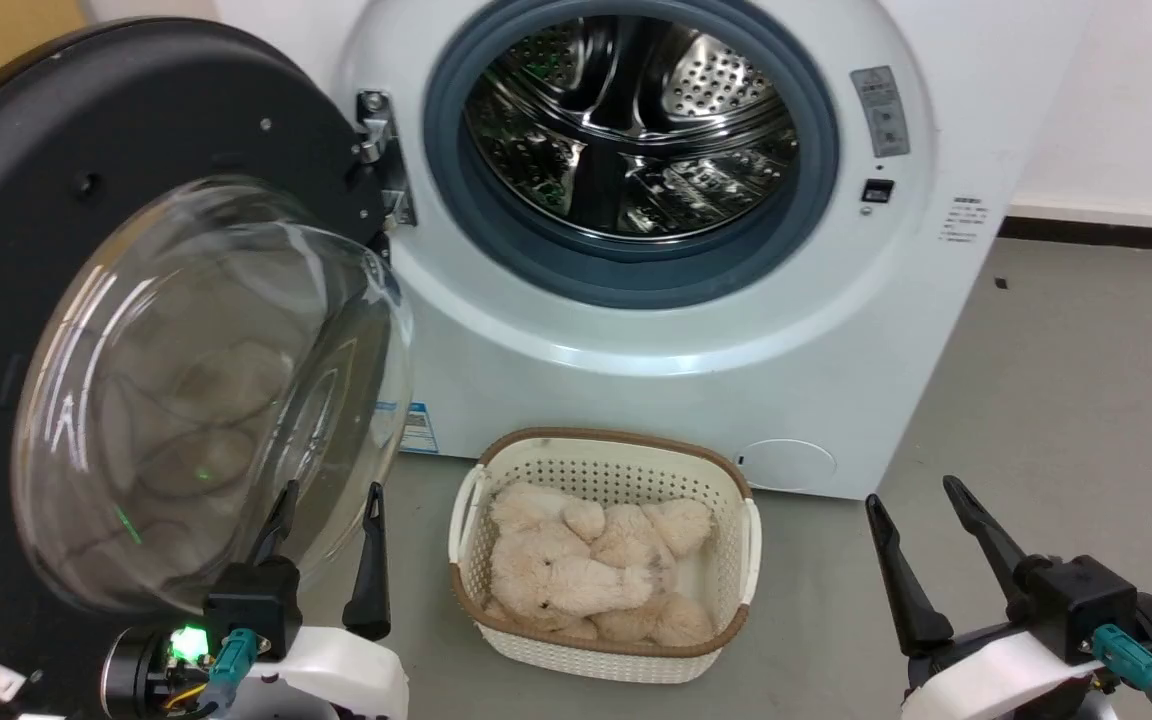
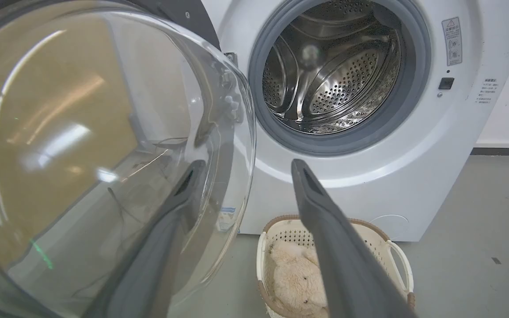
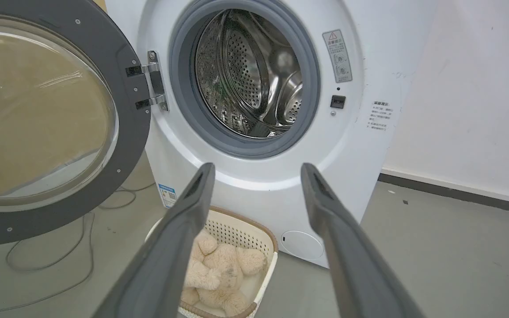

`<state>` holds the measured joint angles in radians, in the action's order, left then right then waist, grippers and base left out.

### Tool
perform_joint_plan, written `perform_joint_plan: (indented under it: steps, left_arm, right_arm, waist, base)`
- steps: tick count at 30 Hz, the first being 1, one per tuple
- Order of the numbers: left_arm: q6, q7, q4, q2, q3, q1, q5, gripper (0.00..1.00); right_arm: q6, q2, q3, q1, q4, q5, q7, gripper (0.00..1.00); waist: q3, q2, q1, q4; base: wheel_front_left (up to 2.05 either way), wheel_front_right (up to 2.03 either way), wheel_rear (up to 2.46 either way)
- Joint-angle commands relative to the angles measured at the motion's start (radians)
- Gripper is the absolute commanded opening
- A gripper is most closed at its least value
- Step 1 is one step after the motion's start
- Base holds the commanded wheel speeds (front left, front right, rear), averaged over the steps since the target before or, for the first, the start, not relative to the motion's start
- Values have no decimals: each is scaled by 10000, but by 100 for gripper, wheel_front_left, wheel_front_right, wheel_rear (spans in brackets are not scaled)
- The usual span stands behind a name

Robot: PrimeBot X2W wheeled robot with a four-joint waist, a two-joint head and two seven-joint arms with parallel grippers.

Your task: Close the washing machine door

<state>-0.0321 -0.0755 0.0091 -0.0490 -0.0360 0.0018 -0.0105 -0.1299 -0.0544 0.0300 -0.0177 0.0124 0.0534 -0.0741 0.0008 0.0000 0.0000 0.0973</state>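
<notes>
**Door wide open, left arm nearest for the swing**

Head view: The washing machine door (image 1: 206, 390) stands swung out on its hinge (image 1: 376, 130), inner side towards me. Its glass bowl bulges just above and to the left of my left gripper (image 1: 331, 488), whose fingers are apart and empty. The right gripper (image 1: 911, 490) is likewise spread and holds nothing, well apart from the door. Ahead, between the two pairs of fingers, sits a laundry basket (image 1: 601, 450) of plush toys (image 1: 586, 570). Beyond it is the washing machine (image 1: 736, 330), its drum bare.

Left wrist view: The bowl takes up everything left of my fingers. My left finger overlaps the edge of the glass, and I cannot tell whether it touches. The right finger points at the white panel under the opening.

Right wrist view: The drum opening lies beyond the gap between my spread fingers, the door far to their left, with a cable (image 3: 60, 265) on the floor below it.

As I judge it, closing means getting the left fingers behind the black rim on the side away from the hinge. I would press on the rim, never the glass, and follow the door's arc smoothly. The last stretch needs a firm push so the latch catches, with the arm passing above the basket.
</notes>
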Motion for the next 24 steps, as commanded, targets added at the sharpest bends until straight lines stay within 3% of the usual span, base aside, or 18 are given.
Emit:
perform_joint_plan:
  steps: [1, 24]
  left_arm:
    - [-38, -110, -18, -5, -25, 115, -25, 100]
    - [-298, -591, -225, -42, -128, 363, -46, 100]
  right_arm:
    - [-3, 14, 39, -147, 68, 93, -124, 100]
    - [-4, 21, 562, -128, -14, 334, -605, 100]
  waist:
    - [-10, 0, 0, 123]
    - [9, 0, 0, 1699]
  base:
    - [0, 0, 0]
    - [0, 0, 0]
